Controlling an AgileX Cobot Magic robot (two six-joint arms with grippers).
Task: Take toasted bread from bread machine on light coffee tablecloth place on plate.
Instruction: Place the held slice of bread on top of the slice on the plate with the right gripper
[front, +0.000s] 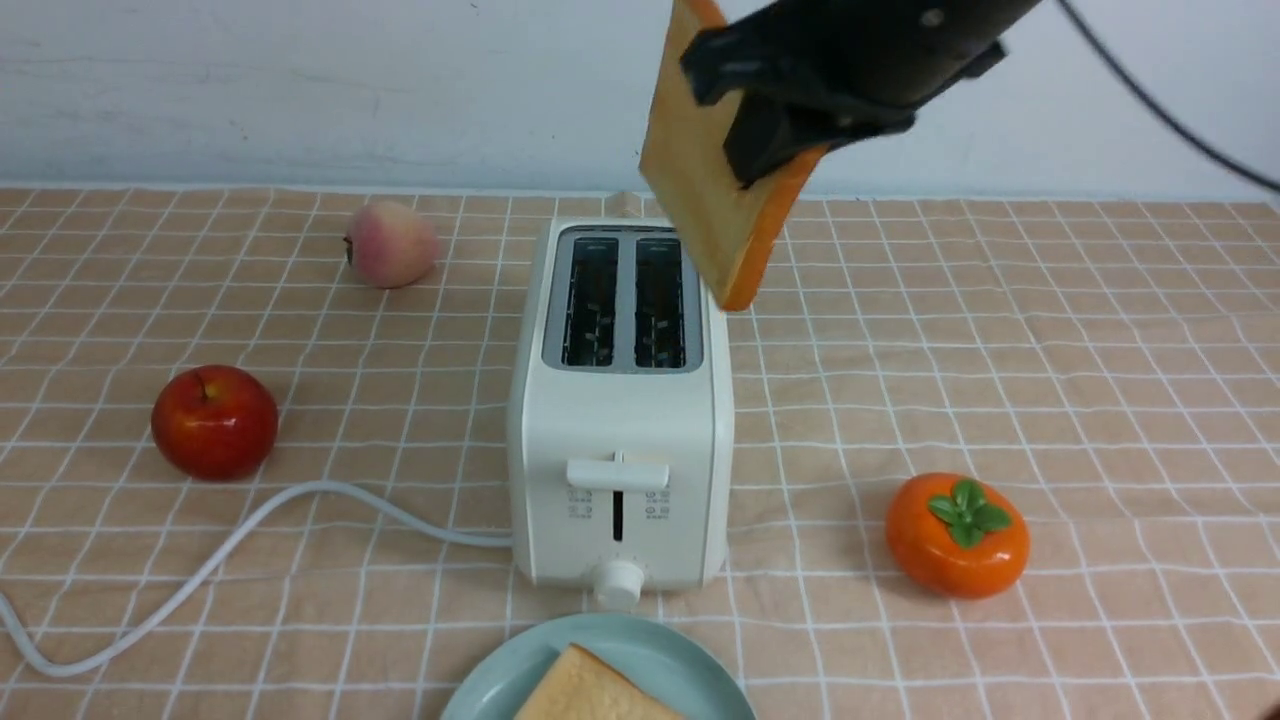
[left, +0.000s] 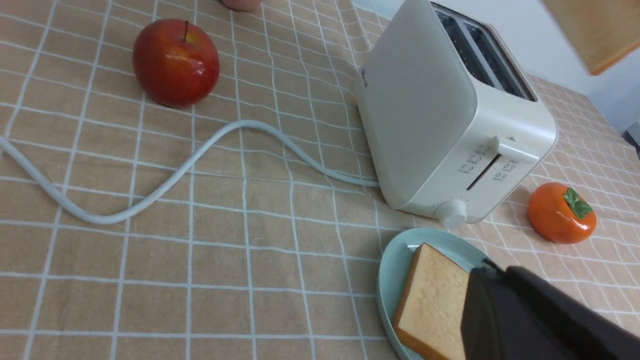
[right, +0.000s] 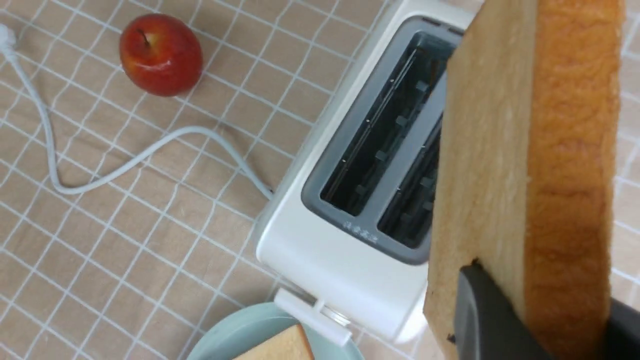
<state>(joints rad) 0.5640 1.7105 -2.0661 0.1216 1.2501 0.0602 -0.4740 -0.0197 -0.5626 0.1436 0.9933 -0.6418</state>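
The cream-white bread machine (front: 620, 420) stands mid-table on the light coffee tablecloth (front: 1000, 350), both slots empty. My right gripper (front: 775, 150) is shut on one slice of toasted bread (front: 700, 180), held tilted in the air above the machine's right rear corner. In the right wrist view this slice (right: 525, 150) is clamped between the dark fingers (right: 480, 315). The second slice (front: 585, 690) lies on the mint plate (front: 660, 650) in front of the machine. My left gripper (left: 495, 272) hangs short of the plate (left: 395, 265), shut and empty, hiding part of that slice (left: 435, 295).
A red apple (front: 214, 420) sits left of the machine, a peach (front: 390, 243) at the back left, an orange persimmon (front: 957, 535) at the front right. The white cord (front: 250, 520) snakes from the machine to the front left edge. A wall closes the back.
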